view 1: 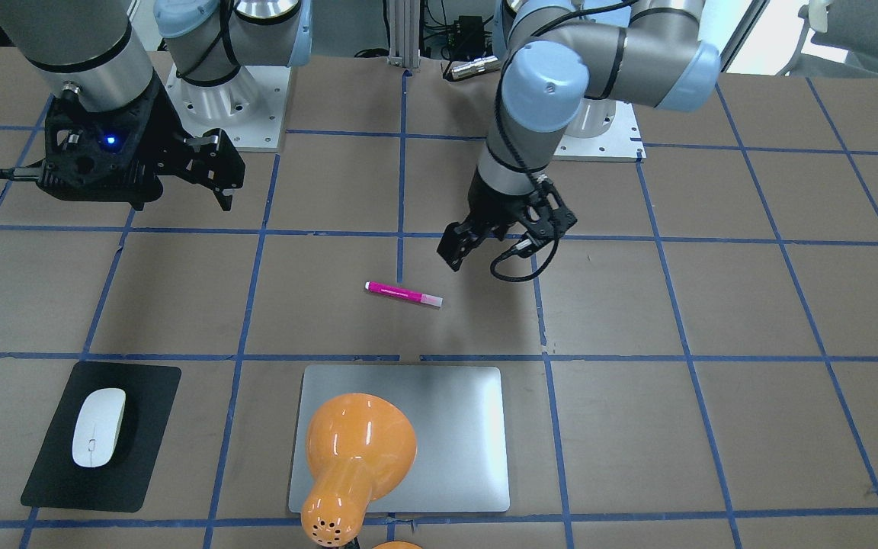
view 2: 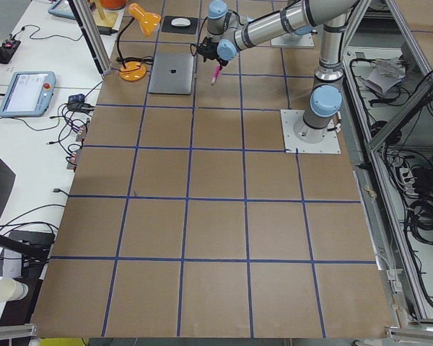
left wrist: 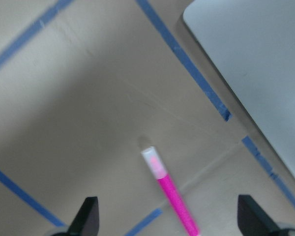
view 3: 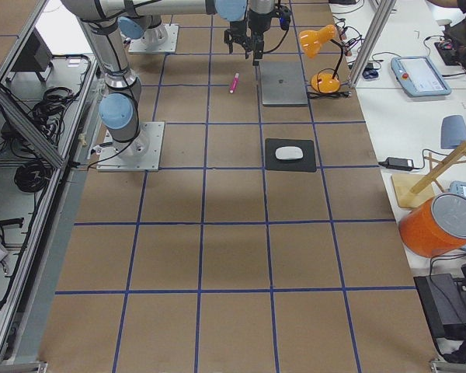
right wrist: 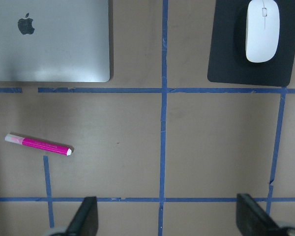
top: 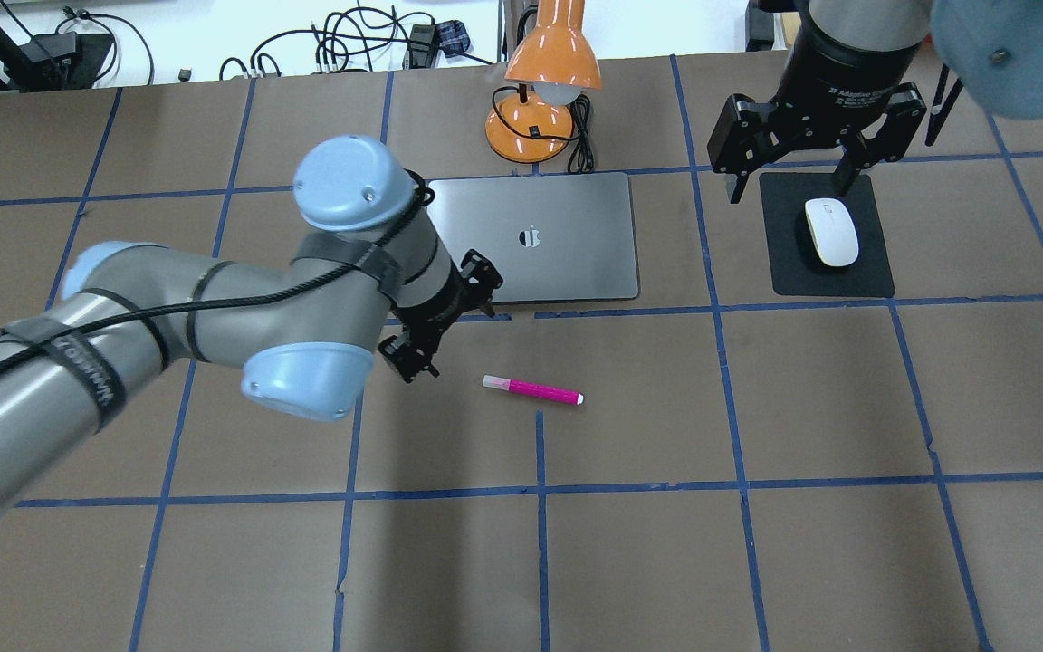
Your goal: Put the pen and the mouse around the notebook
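Overhead exterior: apple logo on notebook (top: 576,263), "Adaptive" on spread right gripper (top: 791,190), left gripper (top: 417,362) spread too

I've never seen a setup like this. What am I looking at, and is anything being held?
Two robot arms stand at a brown table taped into squares. Four pictures come from fixed cameras: one facing the robot, one behind it, one at each table end. Two come from cameras on the wrists. On the table lie a pink pen, a silver laptop, a white mouse on a black mat, and an orange lamp. The left claw hovers open near the pen; the right claw hangs open high above the table. Nothing is held.
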Tool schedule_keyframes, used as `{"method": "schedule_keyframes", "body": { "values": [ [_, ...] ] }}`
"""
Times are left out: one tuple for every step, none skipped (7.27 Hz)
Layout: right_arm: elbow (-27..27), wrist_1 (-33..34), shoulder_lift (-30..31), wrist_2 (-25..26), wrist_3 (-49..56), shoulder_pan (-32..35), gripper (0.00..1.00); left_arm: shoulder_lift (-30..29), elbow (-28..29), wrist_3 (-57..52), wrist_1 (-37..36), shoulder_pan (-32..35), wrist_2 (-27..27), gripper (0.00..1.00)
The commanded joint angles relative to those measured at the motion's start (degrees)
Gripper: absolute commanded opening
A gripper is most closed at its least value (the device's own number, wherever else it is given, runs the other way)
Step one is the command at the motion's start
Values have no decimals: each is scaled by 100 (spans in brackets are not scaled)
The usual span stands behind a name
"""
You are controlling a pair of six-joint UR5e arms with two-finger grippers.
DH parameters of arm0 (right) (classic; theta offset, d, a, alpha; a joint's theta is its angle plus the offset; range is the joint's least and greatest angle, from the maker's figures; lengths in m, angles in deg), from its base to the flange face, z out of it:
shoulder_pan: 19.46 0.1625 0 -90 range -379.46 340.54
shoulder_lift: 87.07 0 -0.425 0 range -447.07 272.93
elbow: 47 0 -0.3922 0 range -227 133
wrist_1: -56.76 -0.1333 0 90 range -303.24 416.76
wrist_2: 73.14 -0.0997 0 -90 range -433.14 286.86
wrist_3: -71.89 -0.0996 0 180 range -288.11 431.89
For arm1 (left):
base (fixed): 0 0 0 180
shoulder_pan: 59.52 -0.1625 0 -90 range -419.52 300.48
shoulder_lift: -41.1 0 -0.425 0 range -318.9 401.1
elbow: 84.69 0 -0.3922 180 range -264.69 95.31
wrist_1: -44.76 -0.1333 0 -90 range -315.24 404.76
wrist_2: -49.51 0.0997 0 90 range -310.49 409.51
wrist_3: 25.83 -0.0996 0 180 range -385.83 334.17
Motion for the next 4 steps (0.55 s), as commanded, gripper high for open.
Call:
{"method": "schedule_keyframes", "body": {
  "values": [
    [-1,-4,19,-8,-8,-1,100,701,1007,-2799,2387,-1110,151,100],
    [-1,-4,11,-17,-8,-1,100,764,1326,-3437,2458,-1246,770,100],
    [-1,-12,19,-34,-17,-1,100,764,1399,-3670,2268,-1238,1220,100],
    [-10,-4,11,18,0,-1,100,712,1365,-3629,2013,-1238,1215,100]
  ]
}}
